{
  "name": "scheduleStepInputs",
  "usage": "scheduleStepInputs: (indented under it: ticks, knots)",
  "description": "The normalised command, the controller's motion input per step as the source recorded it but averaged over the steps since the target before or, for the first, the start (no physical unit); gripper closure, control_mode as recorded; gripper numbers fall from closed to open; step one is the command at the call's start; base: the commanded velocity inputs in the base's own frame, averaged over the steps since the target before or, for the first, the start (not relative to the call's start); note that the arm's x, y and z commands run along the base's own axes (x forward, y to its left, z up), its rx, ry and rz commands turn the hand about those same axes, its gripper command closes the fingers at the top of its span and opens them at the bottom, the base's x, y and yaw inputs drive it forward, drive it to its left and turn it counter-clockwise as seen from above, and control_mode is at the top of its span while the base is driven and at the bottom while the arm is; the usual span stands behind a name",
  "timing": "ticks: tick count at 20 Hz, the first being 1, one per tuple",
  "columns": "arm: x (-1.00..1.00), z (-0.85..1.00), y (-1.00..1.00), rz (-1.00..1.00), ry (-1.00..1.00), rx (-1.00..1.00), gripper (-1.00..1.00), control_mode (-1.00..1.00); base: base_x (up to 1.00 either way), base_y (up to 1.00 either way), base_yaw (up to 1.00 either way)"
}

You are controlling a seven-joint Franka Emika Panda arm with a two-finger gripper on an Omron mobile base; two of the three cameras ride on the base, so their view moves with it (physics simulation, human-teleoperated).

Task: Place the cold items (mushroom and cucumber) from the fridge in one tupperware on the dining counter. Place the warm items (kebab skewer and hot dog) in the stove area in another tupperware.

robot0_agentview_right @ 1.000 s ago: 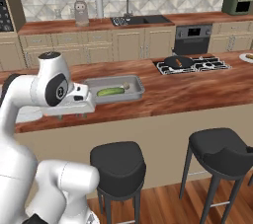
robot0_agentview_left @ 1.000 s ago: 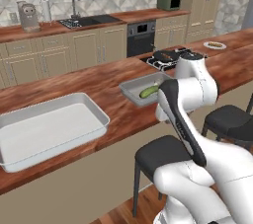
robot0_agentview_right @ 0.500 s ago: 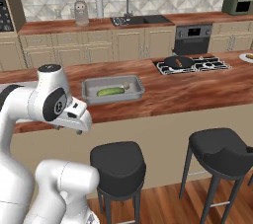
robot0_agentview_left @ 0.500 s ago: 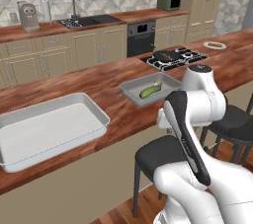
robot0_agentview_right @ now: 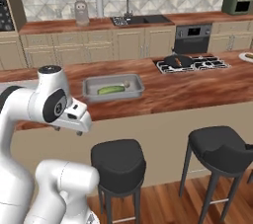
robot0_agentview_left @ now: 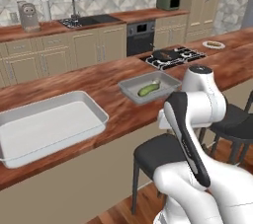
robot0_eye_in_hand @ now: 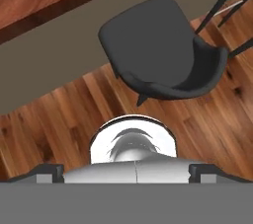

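On the dining counter [robot0_agentview_left: 113, 107] [robot0_agentview_right: 168, 92] stands a small grey tub [robot0_agentview_left: 129, 90] [robot0_agentview_right: 90, 90]. In it lie the dark green cucumber [robot0_agentview_left: 148, 89] [robot0_agentview_right: 111, 90] and a tiny beige mushroom [robot0_agentview_right: 127, 84]. A wide, shallow white tupperware [robot0_agentview_left: 20, 156] sits on the counter's left part. My gripper [robot0_agentview_right: 68, 130] [robot0_eye_in_hand: 126, 171] hangs off the counter's near edge, pointing down at a black stool [robot0_eye_in_hand: 163, 50]. Its fingertips [robot0_eye_in_hand: 49, 171] stand far apart with nothing between them. I cannot make out the kebab skewer or the hot dog; the fridge is out of view.
Two black stools [robot0_agentview_right: 118, 156] [robot0_agentview_right: 220, 144] stand against the counter's beige side. On the counter lie a stove [robot0_agentview_left: 173, 56] [robot0_agentview_right: 192, 63] with a dark pan and a white plate [robot0_agentview_left: 213, 45], and beyond it a sink [robot0_agentview_left: 89, 20] and beige cabinets. A wood floor shows below.
The arm has drawn back from the small tub and swung the hand down off the counter's near edge. The cucumber stays in the tub. The jaws stay wide.
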Motion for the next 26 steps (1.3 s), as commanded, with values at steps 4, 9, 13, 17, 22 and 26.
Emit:
scheduleStepInputs:
  ticks: [4, 9, 13, 17, 22, 26]
  knots:
    - [0.00, 0.00, 0.00, 0.00, 0.00, 0.00, -1.00, 1.00, -1.00, 0.60, 0.11]
    - [0.00, 0.00, 0.00, 0.00, 0.00, 0.00, -1.00, 1.00, -0.93, 1.00, 0.51]
    - [0.00, 0.00, 0.00, 0.00, 0.00, 0.00, -1.00, 1.00, -0.68, 1.00, 0.73]
    - [0.00, 0.00, 0.00, 0.00, 0.00, 0.00, -1.00, 1.00, -0.27, 1.00, 0.42]
    - [0.00, 0.00, 0.00, 0.00, 0.00, 0.00, -1.00, 1.00, 0.06, 1.00, 0.07]
    - [0.00, 0.00, 0.00, 0.00, 0.00, 0.00, -1.00, 1.00, 0.19, 1.00, -0.11]
